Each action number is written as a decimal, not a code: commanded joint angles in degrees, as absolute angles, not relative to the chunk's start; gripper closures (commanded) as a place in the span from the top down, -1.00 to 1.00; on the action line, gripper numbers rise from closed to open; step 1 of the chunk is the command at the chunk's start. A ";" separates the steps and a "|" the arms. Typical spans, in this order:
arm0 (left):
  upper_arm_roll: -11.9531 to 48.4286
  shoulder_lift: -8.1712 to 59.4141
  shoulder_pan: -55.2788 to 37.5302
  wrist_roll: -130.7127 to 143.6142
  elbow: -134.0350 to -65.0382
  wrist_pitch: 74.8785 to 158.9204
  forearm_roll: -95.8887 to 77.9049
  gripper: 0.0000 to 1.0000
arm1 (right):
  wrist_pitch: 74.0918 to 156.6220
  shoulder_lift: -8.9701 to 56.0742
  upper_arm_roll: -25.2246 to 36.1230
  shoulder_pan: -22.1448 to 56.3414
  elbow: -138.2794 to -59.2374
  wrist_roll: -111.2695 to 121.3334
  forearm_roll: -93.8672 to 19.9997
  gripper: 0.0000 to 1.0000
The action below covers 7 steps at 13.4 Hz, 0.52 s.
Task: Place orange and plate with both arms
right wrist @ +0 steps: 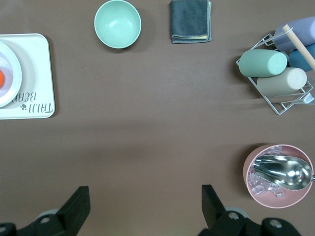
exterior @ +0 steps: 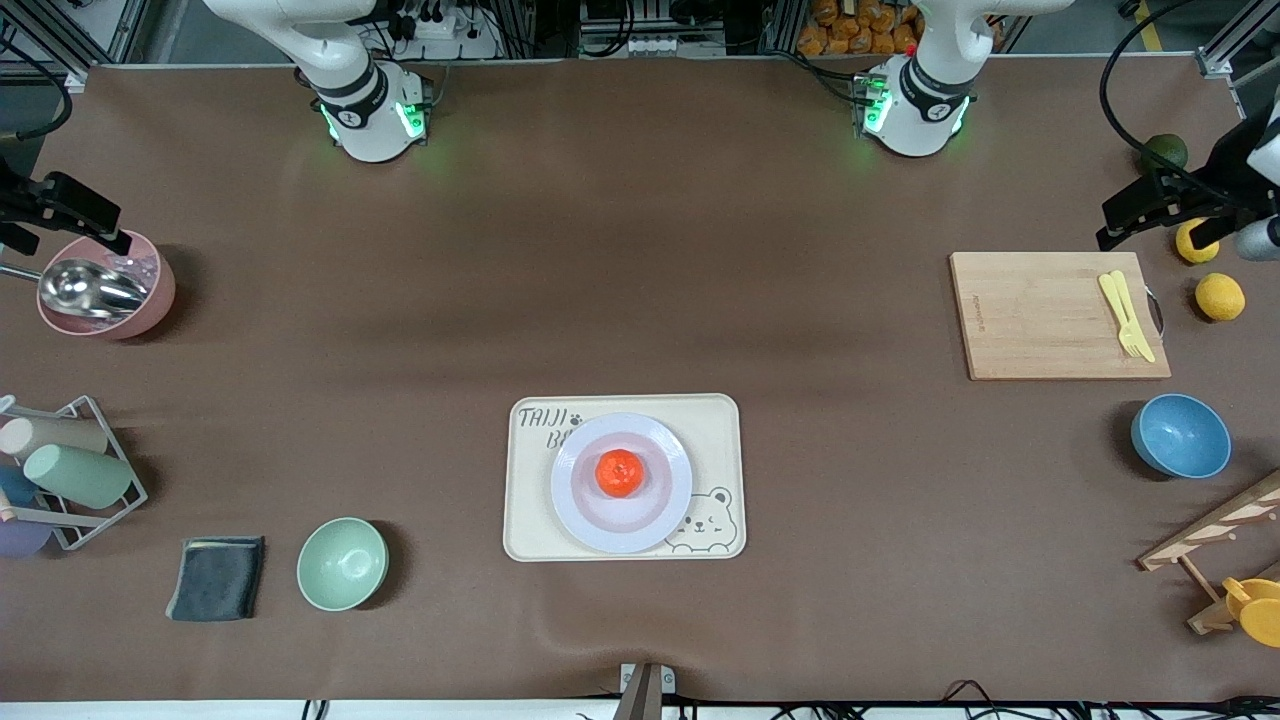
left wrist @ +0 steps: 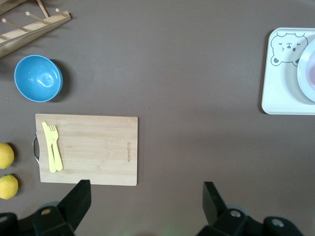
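Observation:
The orange [exterior: 619, 472] sits in the middle of the pale plate [exterior: 575, 500]. The plate rests on the cream bear tray [exterior: 720, 430] at the table's centre, nearer the front camera. Both arms are drawn back and up in the air, far from the tray. My left gripper [left wrist: 146, 189] hangs open and empty over bare table beside the cutting board [left wrist: 86, 150]. A sliver of the plate [left wrist: 307, 73] shows at that view's edge. My right gripper [right wrist: 145, 194] hangs open and empty over bare table near the pink bowl [right wrist: 278, 196]. The plate [right wrist: 10, 73] also shows at the edge of the right wrist view.
At the left arm's end are the cutting board [exterior: 1058, 315] with a yellow fork and knife [exterior: 1126, 315], a blue bowl [exterior: 1181, 436], yellow fruits [exterior: 1220, 296], a dark green fruit [exterior: 1165, 150] and a wooden rack [exterior: 1215, 540]. At the right arm's end are the pink bowl [exterior: 150, 300] with a scoop, a cup rack [exterior: 65, 475], a grey cloth [exterior: 217, 577] and a mint bowl [exterior: 342, 563].

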<state>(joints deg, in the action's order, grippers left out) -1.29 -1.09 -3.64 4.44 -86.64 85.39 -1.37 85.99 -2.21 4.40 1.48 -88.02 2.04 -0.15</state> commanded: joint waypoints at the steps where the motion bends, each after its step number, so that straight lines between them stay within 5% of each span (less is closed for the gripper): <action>1: -1.76 -1.49 -4.13 3.69 -85.61 83.50 -0.26 1.00 | 85.52 -2.99 3.69 0.44 -88.51 2.81 0.18 1.00; 7: -1.76 -1.50 -4.22 3.69 -85.61 82.62 0.61 1.00 | 85.52 -2.99 3.69 0.44 -88.51 2.81 0.18 1.00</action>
<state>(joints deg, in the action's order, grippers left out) -1.39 -1.10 -3.65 4.44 -86.26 84.04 -1.11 85.93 -2.21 4.40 1.48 -88.03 2.05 -0.15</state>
